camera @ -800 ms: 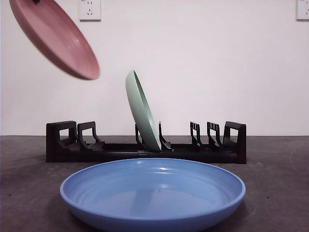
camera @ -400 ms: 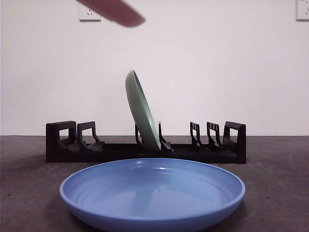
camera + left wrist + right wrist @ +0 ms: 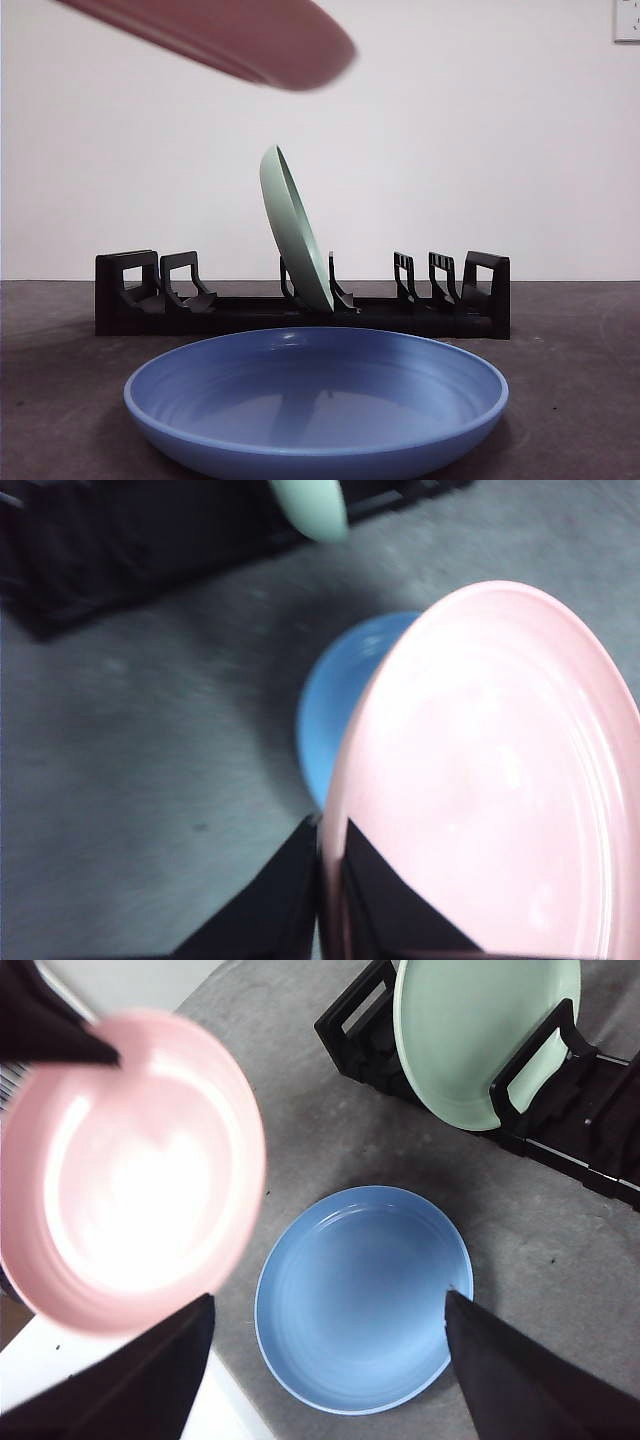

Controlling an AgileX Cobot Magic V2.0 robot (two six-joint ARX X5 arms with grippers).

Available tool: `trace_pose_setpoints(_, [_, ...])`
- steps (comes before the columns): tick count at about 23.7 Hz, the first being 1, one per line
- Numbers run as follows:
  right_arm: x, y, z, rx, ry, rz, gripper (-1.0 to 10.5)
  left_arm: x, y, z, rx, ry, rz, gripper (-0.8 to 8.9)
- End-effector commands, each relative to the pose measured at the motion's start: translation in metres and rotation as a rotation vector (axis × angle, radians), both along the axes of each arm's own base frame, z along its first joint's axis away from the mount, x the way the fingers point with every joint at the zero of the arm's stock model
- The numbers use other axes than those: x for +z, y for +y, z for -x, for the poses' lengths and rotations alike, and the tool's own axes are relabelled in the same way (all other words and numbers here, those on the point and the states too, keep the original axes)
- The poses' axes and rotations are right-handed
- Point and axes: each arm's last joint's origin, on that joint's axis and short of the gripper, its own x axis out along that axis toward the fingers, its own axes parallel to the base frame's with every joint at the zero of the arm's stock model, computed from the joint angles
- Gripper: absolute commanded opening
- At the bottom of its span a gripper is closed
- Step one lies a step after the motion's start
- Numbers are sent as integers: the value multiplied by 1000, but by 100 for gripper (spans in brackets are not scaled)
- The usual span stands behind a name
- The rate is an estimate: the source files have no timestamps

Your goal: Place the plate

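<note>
round pink plastic plate (image 3: 235, 35) pinched at its rim by left gripper (image 3: 330, 855) has swung lower and rightward, now in the air in front of black slotted rack (image 3: 300, 300), not slotted. right gripper (image 3: 325, 1360) fingers spread, idle.

green plate (image 3: 293, 228): leaning in black rack (image 3: 300, 300) | blue plate (image 3: 316, 400): on table (image 3: 60, 400)

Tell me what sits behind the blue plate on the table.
Behind the blue plate stands a black dish rack with a green plate leaning in a middle slot. The blue plate's rim covers the rack's lower front edge. The left tool holds a pink plate overhead.
</note>
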Motion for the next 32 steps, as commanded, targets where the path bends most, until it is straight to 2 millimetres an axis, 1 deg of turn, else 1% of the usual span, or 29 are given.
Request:
trace_pose_setpoints(1, [5, 1, -1, 7, -22, -3, 365, -23, -8, -9, -10, 23, 56, 11])
trace_pose_setpoints(6, [5, 1, -1, 7, -22, -2, 365, -71, -17, -22, -13, 24, 115, 12])
trace_pose_setpoints(9, [5, 1, -1, 6, -23, -2, 365, -94, -20, -28, -12, 8, 126, 12])
trace_pose_setpoints(12, [5, 1, -1, 6, -22, -2, 365, -110, -24, -34, -10, -1, 135, 12])
trace_pose_setpoints(19, [5, 1, -1, 4, -23, 0, 365, -135, -36, -52, 2, 35, 128, 12])
trace_pose_setpoints(24, [5, 1, -1, 4, -22, 0, 365, -157, -51, -63, -13, 73, 113, 12])
trace_pose_setpoints(27, [5, 1, -1, 4, -22, 0, 365, -163, -58, -65, -31, 75, 113, 12])
trace_pose_setpoints(32, [5, 1, -1, 4, -22, 0, 365, -168, -62, -67, -38, 78, 112, 12])
